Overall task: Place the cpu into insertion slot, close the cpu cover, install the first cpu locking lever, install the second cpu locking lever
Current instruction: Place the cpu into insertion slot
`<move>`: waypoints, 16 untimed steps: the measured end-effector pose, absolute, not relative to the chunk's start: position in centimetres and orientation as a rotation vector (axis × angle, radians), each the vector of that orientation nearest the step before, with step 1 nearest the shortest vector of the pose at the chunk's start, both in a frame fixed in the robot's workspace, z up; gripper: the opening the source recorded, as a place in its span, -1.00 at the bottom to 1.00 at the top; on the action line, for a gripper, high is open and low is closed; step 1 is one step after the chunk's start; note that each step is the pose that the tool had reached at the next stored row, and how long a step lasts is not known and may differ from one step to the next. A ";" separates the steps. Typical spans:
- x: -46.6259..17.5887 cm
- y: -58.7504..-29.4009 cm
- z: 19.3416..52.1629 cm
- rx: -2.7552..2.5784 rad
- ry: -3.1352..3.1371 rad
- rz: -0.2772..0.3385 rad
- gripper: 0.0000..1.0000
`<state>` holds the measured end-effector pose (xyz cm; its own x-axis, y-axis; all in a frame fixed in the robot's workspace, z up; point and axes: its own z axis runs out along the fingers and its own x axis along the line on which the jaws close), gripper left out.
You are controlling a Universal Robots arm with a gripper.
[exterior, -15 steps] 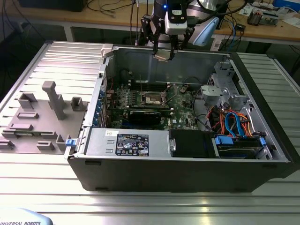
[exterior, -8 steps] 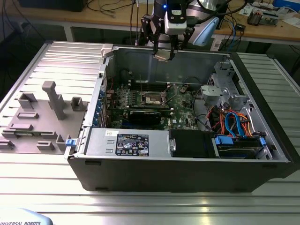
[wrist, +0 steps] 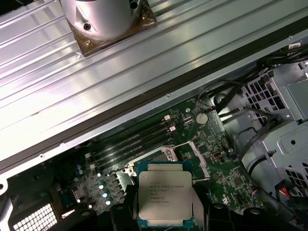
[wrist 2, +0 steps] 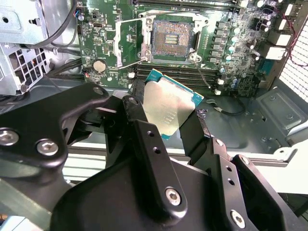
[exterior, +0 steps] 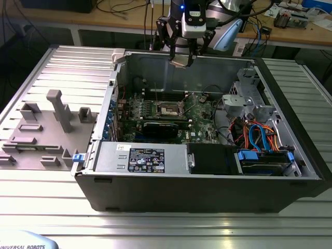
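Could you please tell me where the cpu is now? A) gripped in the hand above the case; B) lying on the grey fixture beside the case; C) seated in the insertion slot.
A: the hand grips the cpu by its edges, and the insertion slot lies empty.

Around my work: 1 open computer case (exterior: 197,192) on a ribbed metal table (exterior: 155,228).
The case lies on its side with its green motherboard (exterior: 202,111) facing up. A black graphics card (exterior: 163,128) lies across the board, close to the labelled power supply (exterior: 140,158). A silver drive cage (exterior: 249,101) and orange and blue cables (exterior: 257,136) sit toward the exterior view's right. On that view's left, outside the case, my grey fixture tray (exterior: 46,129) carries upright blocks. In the second wrist view I see 1 round coin battery (wrist 2: 99,65) on the board.
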<state>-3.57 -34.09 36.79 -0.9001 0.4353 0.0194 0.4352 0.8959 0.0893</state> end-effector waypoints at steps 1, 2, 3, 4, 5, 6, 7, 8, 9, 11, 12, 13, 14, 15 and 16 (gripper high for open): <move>-3.6 -34.1 36.8 0.704 3.057 0.144 0.07; -3.6 -34.1 36.8 0.706 3.057 0.144 0.07; -3.6 -34.1 36.8 0.709 3.056 0.144 0.07; -3.6 -34.1 36.8 0.712 3.055 0.144 0.07; -3.6 -34.1 36.8 0.716 3.054 0.144 0.07; -3.6 -34.1 36.8 0.721 3.053 0.144 0.07; -3.6 -34.1 36.8 0.723 3.052 0.144 0.07; -3.6 -34.1 36.8 0.725 3.052 0.144 0.07; -3.6 -34.1 36.8 0.727 3.051 0.144 0.07; -3.6 -34.1 36.8 0.732 3.050 0.144 0.07; -3.6 -34.1 36.8 0.734 3.049 0.144 0.07; -3.6 -34.1 36.8 0.739 3.048 0.144 0.07; -3.6 -34.1 36.8 0.746 3.046 0.144 0.07; -3.6 -34.1 36.8 0.750 3.045 0.144 0.07; -3.6 -34.1 36.8 0.753 3.044 0.144 0.07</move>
